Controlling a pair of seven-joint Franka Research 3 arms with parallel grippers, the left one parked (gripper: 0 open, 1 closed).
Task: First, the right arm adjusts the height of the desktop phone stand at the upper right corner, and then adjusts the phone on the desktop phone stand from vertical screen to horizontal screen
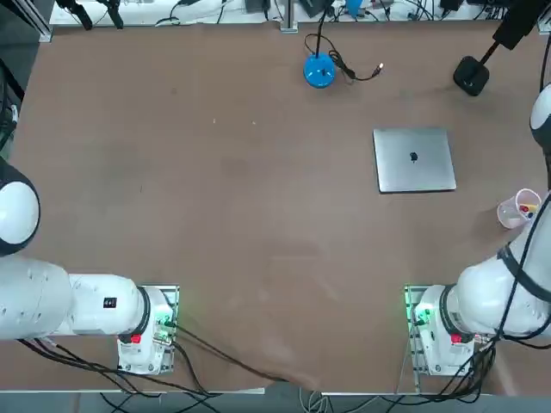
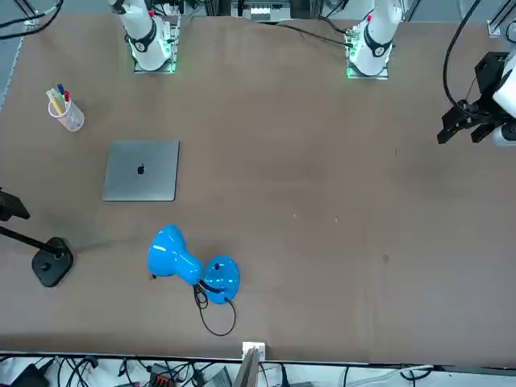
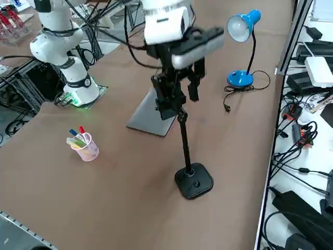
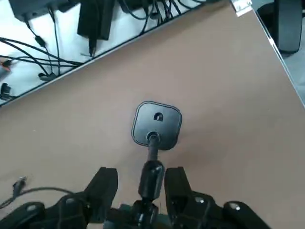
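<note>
The right arm's jaws (image 4: 140, 183) straddle the desktop phone stand (image 4: 156, 128) at the pole's upper joint, seemingly not yet clamped, near the counter's (image 1: 215, 189) upper right corner. Height adjustment is in hand; next, a firm grip, then a straight lift.

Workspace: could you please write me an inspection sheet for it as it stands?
Surface: brown table, no spills seen.
Job's things: desktop phone stand upright near a table corner; phone cannot be made out.
Clutter: closed laptop, blue desk lamp, cup of pens.
Grippers: right tool open, straddling the stand's neck.
Cables: lamp cord loose on the table.
Surroundings: adapters and cables beyond the table edge.
</note>
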